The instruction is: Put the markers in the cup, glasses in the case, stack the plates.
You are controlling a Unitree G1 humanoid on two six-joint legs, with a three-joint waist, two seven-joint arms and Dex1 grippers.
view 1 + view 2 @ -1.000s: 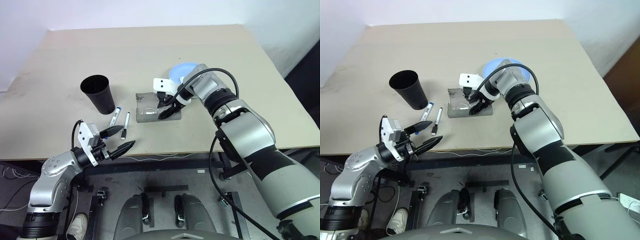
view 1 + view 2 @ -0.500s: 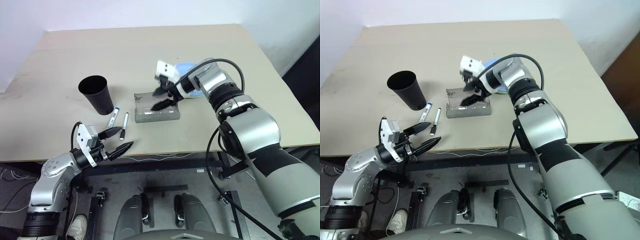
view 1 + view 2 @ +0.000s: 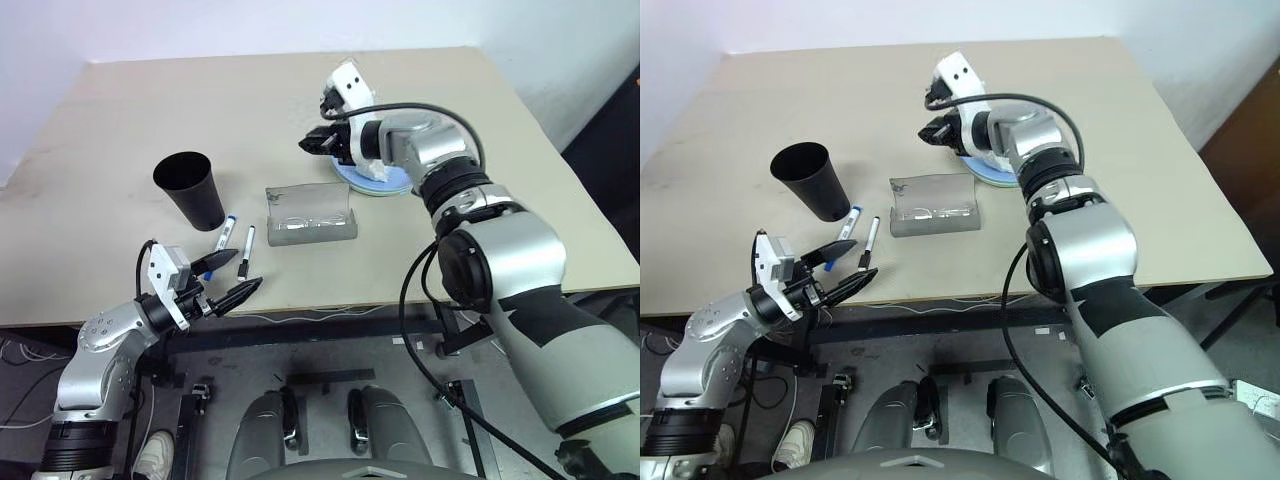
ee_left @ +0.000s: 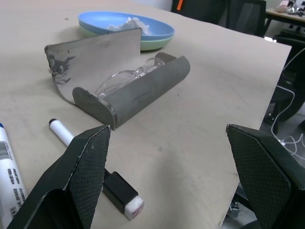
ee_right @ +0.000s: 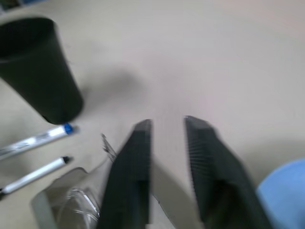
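Note:
The grey case (image 3: 311, 215) lies open mid-table with the clear glasses (image 4: 127, 78) inside it. My right gripper (image 3: 312, 143) hangs above the table behind the case, closing and holding nothing. Just behind the case sit the plates (image 3: 375, 180), the blue one on top of the green one. The black cup (image 3: 190, 190) stands upright to the left. Two markers lie between cup and case: a blue-capped one (image 3: 227, 232) and a thinner black-capped one (image 3: 247, 250). At the table's front edge my left gripper (image 3: 225, 278) is open and empty, close to the markers.
A small white crumpled thing (image 4: 126, 23) lies on the blue plate. The tan table (image 3: 200, 100) is bare at the back and on the right. Its front edge (image 3: 330, 305) runs just past my left gripper.
My right gripper has lifted out of the case, moved back above the table and is closing. The glasses stay in the open case. The left arm has kept still.

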